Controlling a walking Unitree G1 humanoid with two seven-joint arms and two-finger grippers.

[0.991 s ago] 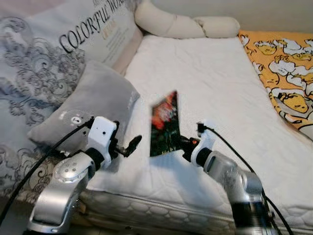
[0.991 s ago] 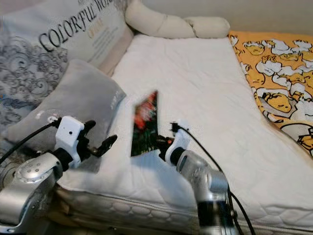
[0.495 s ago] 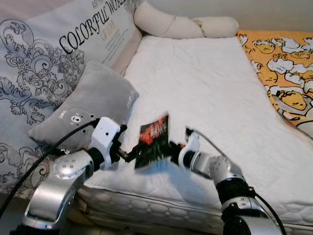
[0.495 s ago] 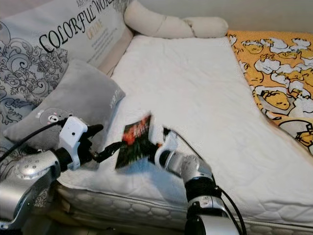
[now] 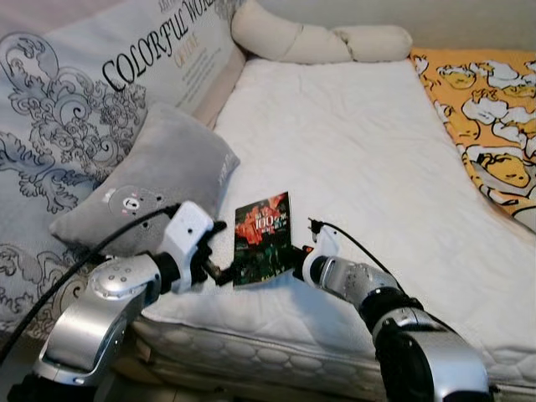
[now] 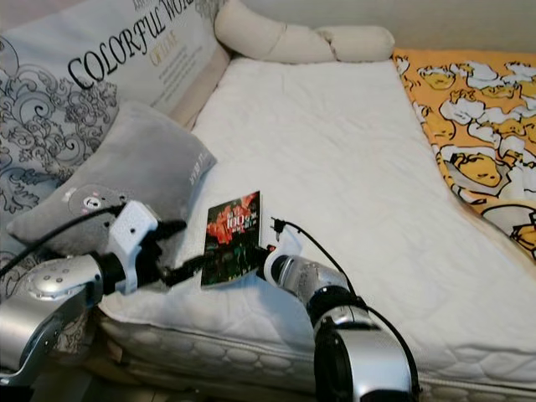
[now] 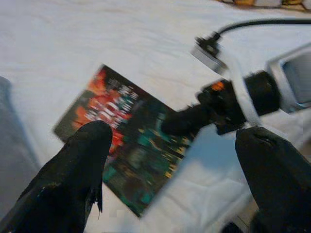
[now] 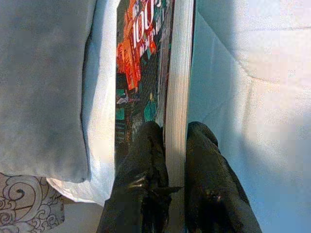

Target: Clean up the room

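Right claw (image 8: 167,145) pinches book (image 5: 263,238), its lower edge blurred.

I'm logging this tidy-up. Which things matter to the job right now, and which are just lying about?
In play:
- book, pinched by the right gripper
- left gripper, open beside the book

Lying about:
- grey pillow
- mattress
- yellow blanket
- cream bolster

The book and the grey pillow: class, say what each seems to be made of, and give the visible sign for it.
Book: paper pages with a glossy printed card cover, probably; the right wrist view shows a pale page block, pinched by the right claw.
Grey pillow: soft plush fabric, seemingly stuffed; matte, fuzzy surface with rounded, sagging corners and a small bear face on it.
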